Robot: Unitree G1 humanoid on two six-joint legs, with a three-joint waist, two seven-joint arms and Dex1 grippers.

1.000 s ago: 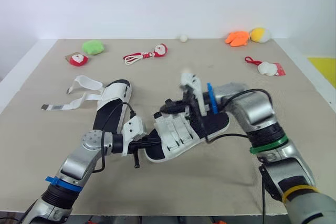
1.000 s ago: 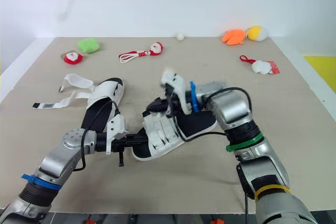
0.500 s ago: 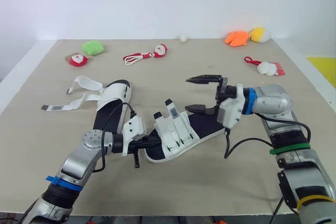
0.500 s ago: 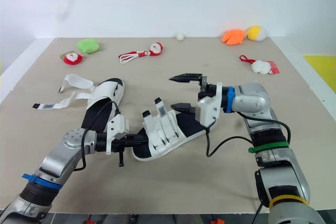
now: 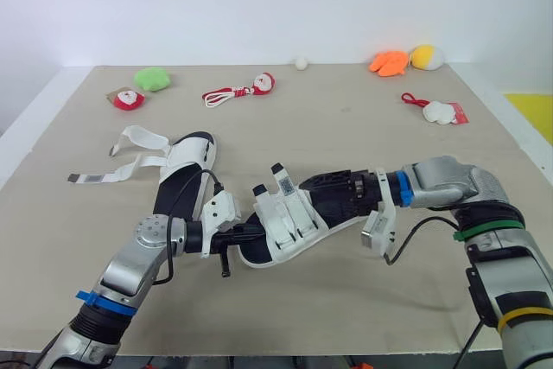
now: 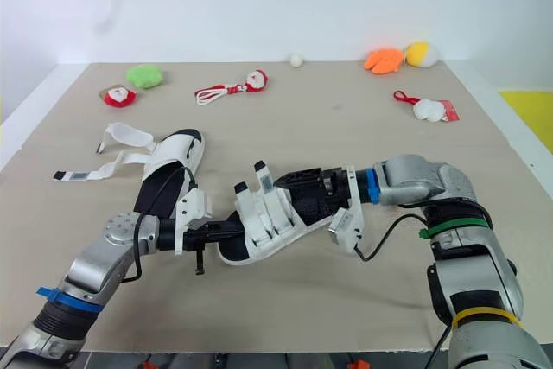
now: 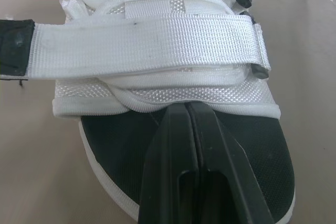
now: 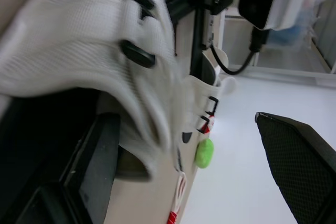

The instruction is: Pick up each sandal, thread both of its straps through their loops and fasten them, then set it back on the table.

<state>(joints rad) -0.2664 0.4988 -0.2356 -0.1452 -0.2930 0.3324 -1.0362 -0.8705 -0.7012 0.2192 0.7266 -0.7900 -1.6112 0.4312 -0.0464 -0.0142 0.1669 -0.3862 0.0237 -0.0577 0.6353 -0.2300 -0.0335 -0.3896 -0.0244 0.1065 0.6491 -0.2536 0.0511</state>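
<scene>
A black-soled sandal (image 5: 289,218) with white straps lies tilted at the table's middle. My left gripper (image 5: 240,235) is shut on its toe end; the left wrist view shows the closed tips (image 7: 189,109) against the edge of the white upper (image 7: 157,40). My right gripper (image 5: 313,196) is open, lying low along the sandal's heel end. One of its fingers (image 8: 100,150) rests by the black footbed and the other finger (image 8: 294,156) stands well apart. A second sandal (image 5: 186,170) lies to the left, its loose straps (image 5: 130,149) spread on the table.
Small toys sit along the far side: a green plush (image 5: 154,78), a red figure (image 5: 130,98), a red-and-white cord toy (image 5: 242,89), a white ball (image 5: 301,63), orange (image 5: 390,61) and yellow (image 5: 427,56) plush, and a white-and-red toy (image 5: 441,112). The table's front edge (image 5: 285,353) is close.
My right gripper let go of the strap it held up, opened wide, then came down along the sandal's heel end. The left gripper and the sandal kept their place.
</scene>
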